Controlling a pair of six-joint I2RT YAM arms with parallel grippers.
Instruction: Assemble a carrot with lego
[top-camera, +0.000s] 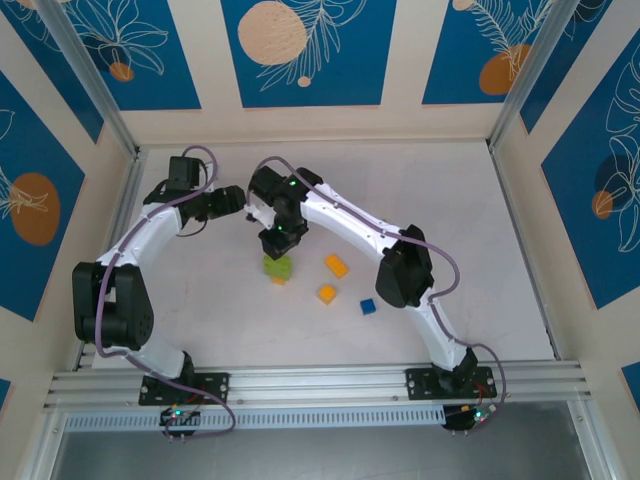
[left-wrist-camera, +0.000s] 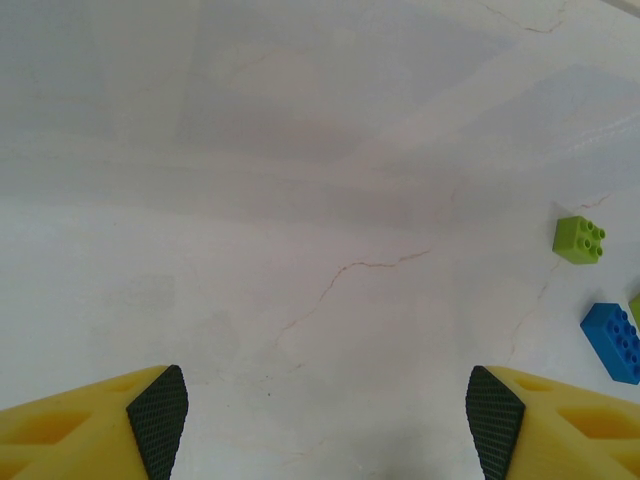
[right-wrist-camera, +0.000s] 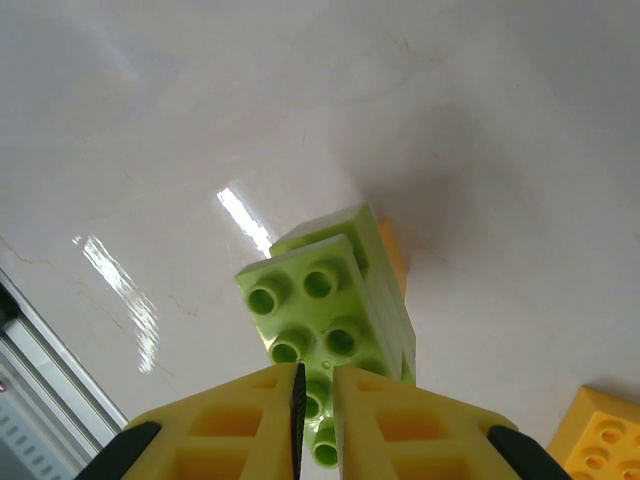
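Note:
A stack of lime green lego bricks (top-camera: 278, 266) stands mid-table on an orange brick whose edge shows at its foot (top-camera: 278, 281). In the right wrist view the stack's studded top (right-wrist-camera: 320, 300) is seen from above, with the orange edge (right-wrist-camera: 393, 255) behind it. My right gripper (top-camera: 277, 243) (right-wrist-camera: 316, 400) hovers right over the stack's near studs, its jaws shut with only a thin slit and nothing between them. My left gripper (top-camera: 240, 200) (left-wrist-camera: 325, 420) is open over bare table to the left of the stack, holding nothing.
Two loose orange bricks (top-camera: 336, 265) (top-camera: 326, 293) and a blue one (top-camera: 367, 306) lie right of the stack. The left wrist view shows a small green brick (left-wrist-camera: 579, 239) and a blue brick (left-wrist-camera: 612, 341) at its right. A lime green brick corner (right-wrist-camera: 600, 440) lies close by.

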